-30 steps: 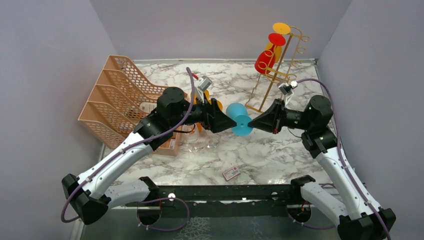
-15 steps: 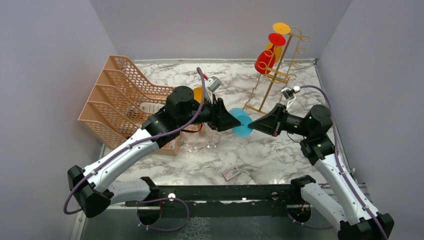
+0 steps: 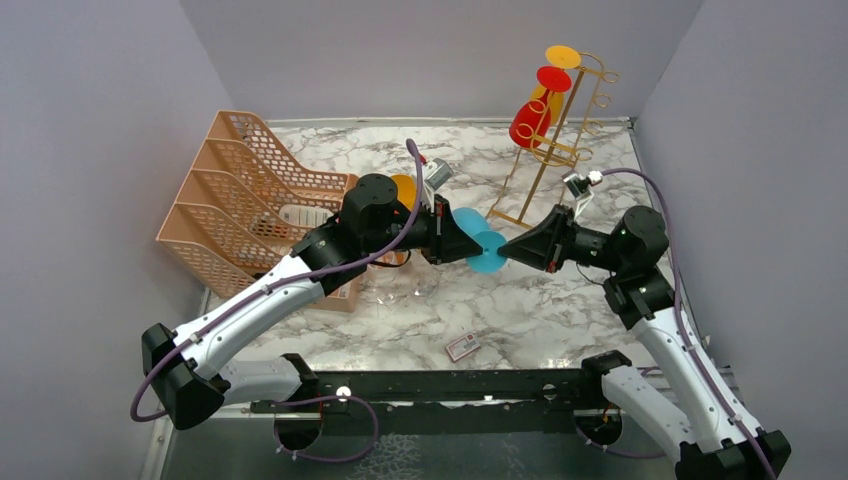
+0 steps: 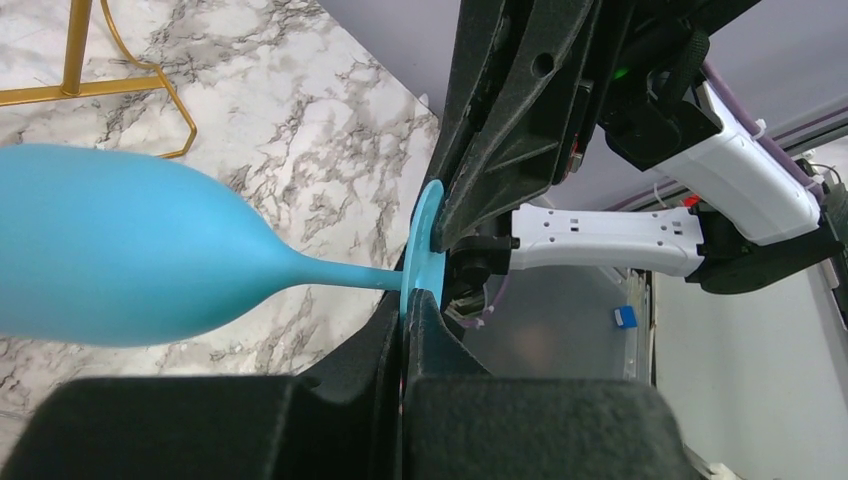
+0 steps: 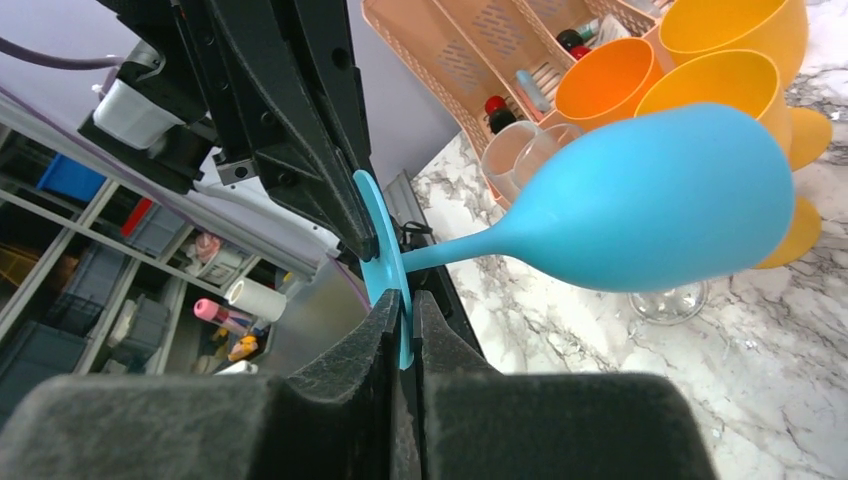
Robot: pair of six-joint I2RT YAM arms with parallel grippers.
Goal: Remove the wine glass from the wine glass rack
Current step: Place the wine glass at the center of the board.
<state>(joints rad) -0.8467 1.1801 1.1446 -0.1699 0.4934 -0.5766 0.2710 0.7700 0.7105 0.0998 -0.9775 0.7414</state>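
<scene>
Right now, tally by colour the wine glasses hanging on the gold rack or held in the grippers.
Red wine glass, on the rack: 1
Yellow wine glass, on the rack: 1
Blue wine glass, held: 1
Total: 3

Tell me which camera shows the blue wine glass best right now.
Right wrist: the blue wine glass shows end to end, bowl, stem and foot, with the foot pinched in the right hand. Left wrist crops the bowl at the frame edge. Top external shows it small and partly covered.
</scene>
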